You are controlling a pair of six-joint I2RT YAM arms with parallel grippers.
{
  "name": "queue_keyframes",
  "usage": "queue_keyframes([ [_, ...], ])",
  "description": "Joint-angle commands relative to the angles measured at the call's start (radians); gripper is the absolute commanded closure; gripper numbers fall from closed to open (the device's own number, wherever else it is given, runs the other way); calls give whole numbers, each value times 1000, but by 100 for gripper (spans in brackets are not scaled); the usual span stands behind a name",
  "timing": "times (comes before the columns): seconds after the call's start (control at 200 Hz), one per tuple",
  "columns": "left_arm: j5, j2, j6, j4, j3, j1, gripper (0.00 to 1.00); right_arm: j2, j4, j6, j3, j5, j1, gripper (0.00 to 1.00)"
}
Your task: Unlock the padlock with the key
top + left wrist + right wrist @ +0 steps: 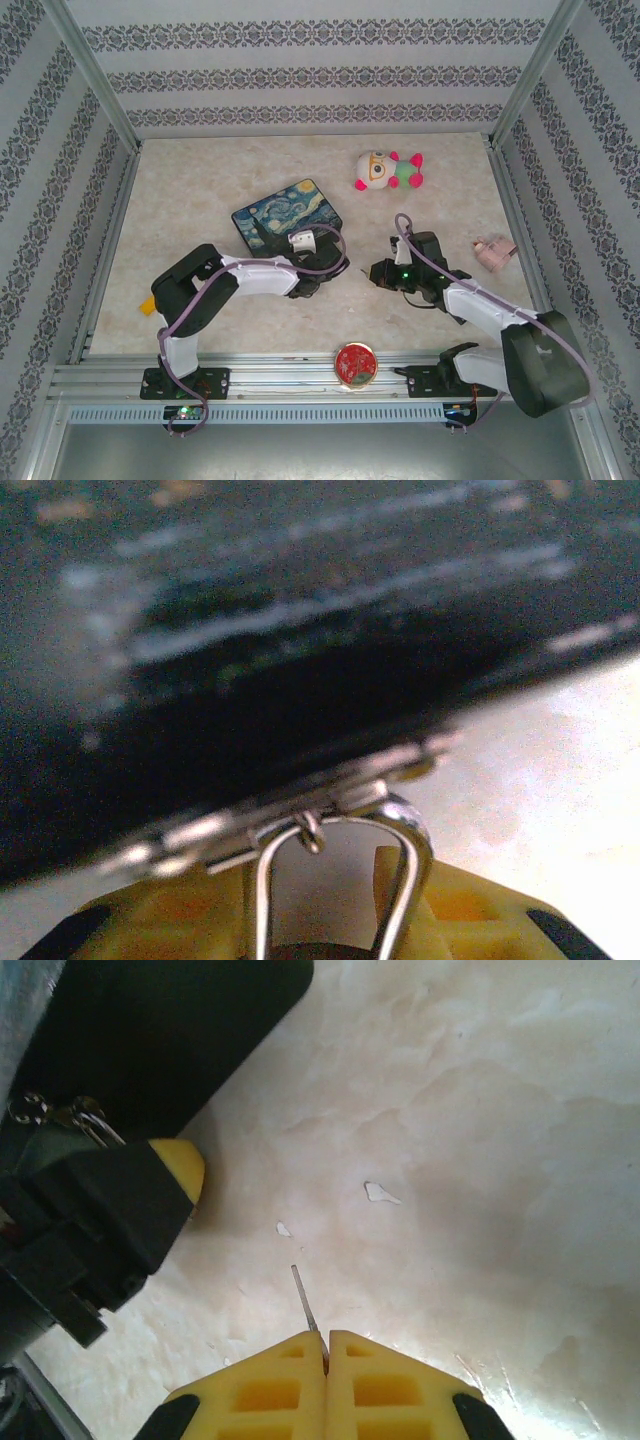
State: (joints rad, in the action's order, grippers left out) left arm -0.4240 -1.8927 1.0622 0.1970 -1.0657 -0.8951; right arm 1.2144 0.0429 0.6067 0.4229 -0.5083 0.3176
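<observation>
Both pairs of jaws squeeze tight, the left gripper (325, 900) on the padlock (412, 860) and the right gripper (327, 1345) on the key (303, 1295), but that skinny key could twist and miss.

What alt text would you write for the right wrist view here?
The right gripper, yellow-fingered, is pinched shut on the key, whose thin shaft pokes out over the pale marbled table. At left sits the left gripper, black with a yellow tip, against the dark tin, with small silvery loops beside it.
</observation>
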Motion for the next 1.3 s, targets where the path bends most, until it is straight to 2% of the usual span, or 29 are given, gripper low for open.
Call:
queue_keyframes([
  [0.0,103,-16,23,-204,-14,16,78,21,146,20,-27,-42,-6,100],
  [0.295,195,-41,111,-350,-6,44,78,40,295,40,-73,17,-5,100],
  [0.49,246,-49,176,-455,19,54,77,62,373,53,-118,9,1,100],
  [0.885,291,-72,249,-571,62,59,77,194,649,132,-161,62,93,100],
  [1.129,305,-70,290,-666,113,63,78,208,686,138,-182,99,99,100],
  [1.294,313,-62,286,-671,125,65,79,239,744,165,-185,102,98,100],
])
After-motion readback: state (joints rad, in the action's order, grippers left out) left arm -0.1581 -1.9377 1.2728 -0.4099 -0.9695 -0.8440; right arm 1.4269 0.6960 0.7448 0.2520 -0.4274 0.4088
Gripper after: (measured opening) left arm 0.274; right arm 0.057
